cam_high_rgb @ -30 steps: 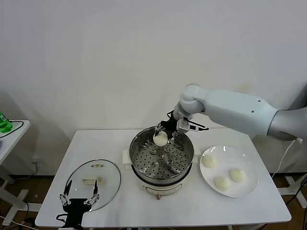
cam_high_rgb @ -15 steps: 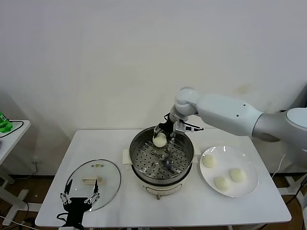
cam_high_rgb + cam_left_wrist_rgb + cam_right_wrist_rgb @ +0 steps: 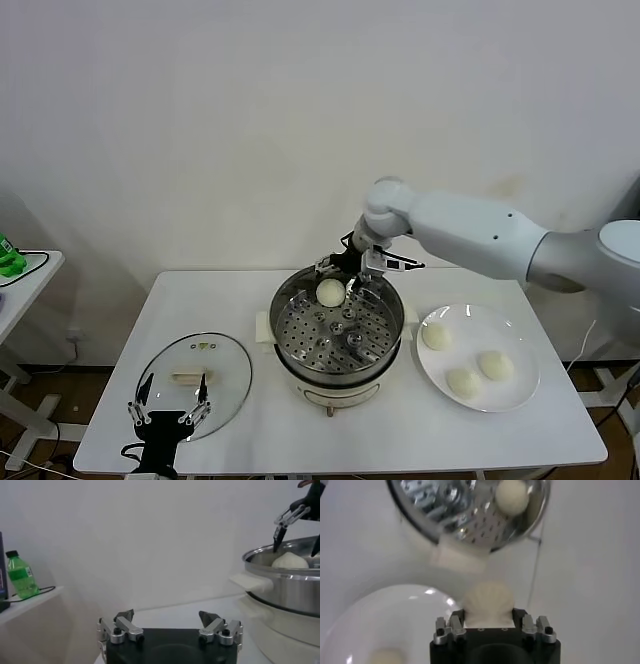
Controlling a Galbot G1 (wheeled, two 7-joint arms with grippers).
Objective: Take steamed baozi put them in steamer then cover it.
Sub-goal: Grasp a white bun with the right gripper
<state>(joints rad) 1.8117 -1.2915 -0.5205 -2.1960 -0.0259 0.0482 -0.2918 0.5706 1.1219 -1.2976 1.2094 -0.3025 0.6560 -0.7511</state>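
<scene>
The shiny steamer (image 3: 300, 335) stands mid-table on its cream base. One baozi (image 3: 331, 291) rests on its perforated floor at the far side. My right gripper (image 3: 338, 275) hangs just over that bun, open, fingers spread on either side and apart from it; the left wrist view shows the same bun (image 3: 290, 560) below those fingers (image 3: 281, 524). In the right wrist view a baozi (image 3: 488, 599) fills the gap of the right gripper (image 3: 488, 613). Three more baozi (image 3: 463, 381) lie on the white plate (image 3: 520, 395). My left gripper (image 3: 170, 405) (image 3: 166, 616) waits open at the table's front left.
The oval glass lid (image 3: 220, 350) with its cream handle lies flat on the table left of the steamer, just behind the left gripper. A side table with a green bottle (image 3: 21, 574) stands far left. The wall is close behind the table.
The right gripper has opened and let go of the baozi, which now sits on the steamer floor. The left arm has not moved.
</scene>
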